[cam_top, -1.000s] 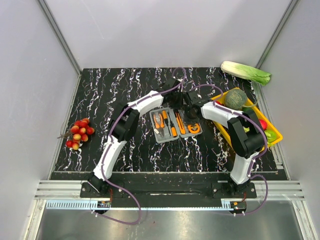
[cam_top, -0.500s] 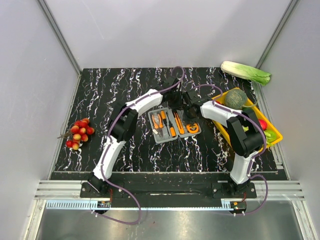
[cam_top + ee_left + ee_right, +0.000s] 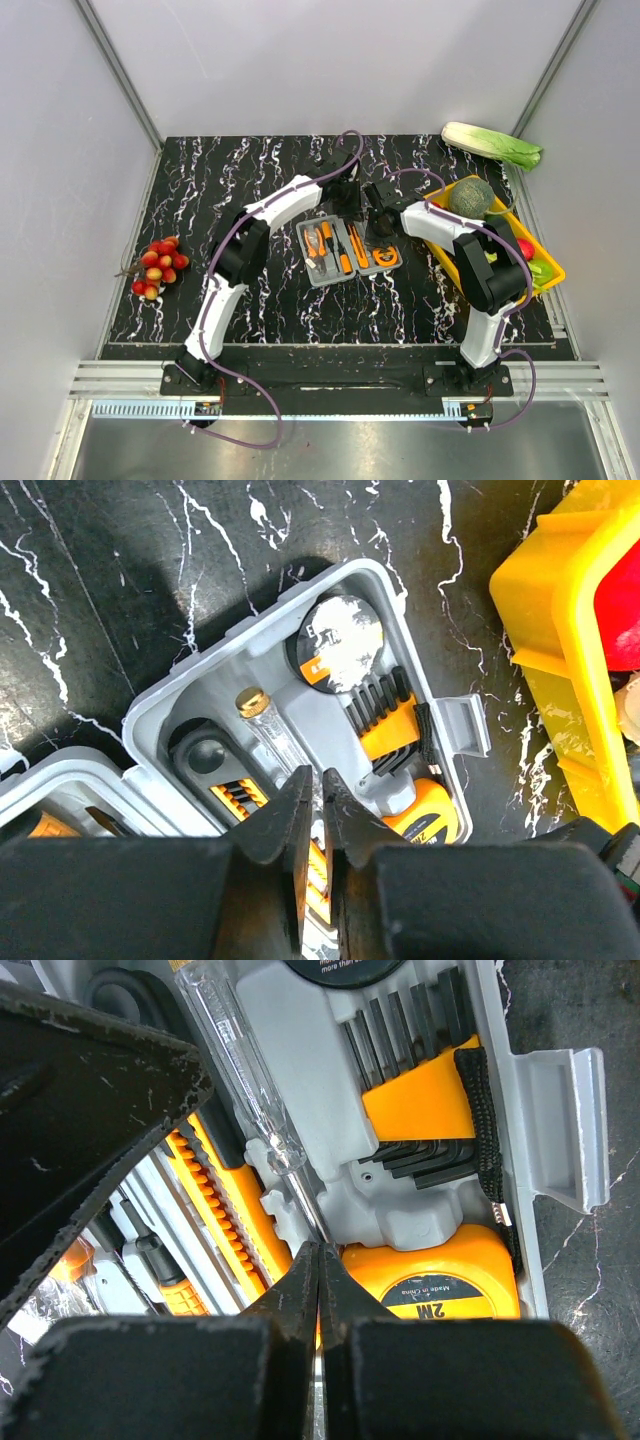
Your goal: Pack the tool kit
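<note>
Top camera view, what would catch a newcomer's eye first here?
The open grey tool case in the middle of the black marbled table, orange tools showing inside, with the left pincer and right pincer both over its far end. Then the colour at the sides: a yellow tray of vegetables on the right, a bunch of red fruit on the left.

The right pincer (image 3: 318, 1258), jaws pressed together, hangs over the open grey plastic tool case (image 3: 305, 1050), its tips just beside the orange tape measure marked 2M (image 3: 440, 1285). A clear-handled screwdriver (image 3: 245, 1070) and black hex keys (image 3: 400, 1035) lie in moulded slots.
</note>
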### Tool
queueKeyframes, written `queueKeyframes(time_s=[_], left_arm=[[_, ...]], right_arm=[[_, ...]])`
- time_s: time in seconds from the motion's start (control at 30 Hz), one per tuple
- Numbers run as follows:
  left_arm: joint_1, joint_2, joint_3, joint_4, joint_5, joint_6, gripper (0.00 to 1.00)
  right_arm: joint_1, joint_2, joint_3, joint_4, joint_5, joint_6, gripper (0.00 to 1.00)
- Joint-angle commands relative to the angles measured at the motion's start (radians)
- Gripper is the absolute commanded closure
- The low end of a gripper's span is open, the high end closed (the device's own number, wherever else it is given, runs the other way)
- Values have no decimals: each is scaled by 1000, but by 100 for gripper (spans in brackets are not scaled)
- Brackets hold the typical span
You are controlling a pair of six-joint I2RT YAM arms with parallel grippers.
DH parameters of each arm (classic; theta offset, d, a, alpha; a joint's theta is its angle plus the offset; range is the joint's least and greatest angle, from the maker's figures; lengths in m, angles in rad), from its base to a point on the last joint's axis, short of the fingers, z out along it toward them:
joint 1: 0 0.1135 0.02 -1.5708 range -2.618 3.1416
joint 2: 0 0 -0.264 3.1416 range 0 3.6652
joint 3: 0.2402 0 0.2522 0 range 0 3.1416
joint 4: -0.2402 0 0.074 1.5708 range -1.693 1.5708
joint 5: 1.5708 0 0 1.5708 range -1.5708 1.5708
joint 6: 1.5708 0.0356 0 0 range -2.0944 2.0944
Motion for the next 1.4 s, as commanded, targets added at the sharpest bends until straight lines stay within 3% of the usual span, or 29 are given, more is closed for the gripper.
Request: queueKeyframes(time_s=[0.0,0.37,0.67,0.9,1.37], left_arm=[[-7,21,20,-30,-53,-20,88],[-16,93,69,-67,-107,-8,87],[-18,123,93,-50,-87,-17,80],[-19,179,61,-62,-50,-5,90],[-24,185,55,-96,-1,-58,91]], right_arm=[[4,38,4,-18,3,9,100],[4,45,5,-19,2,4,100],[4,48,11,-19,5,2,100],[-3,73,4,-19,-32,2,100],[-62,110,-114,76,-225,51,100]])
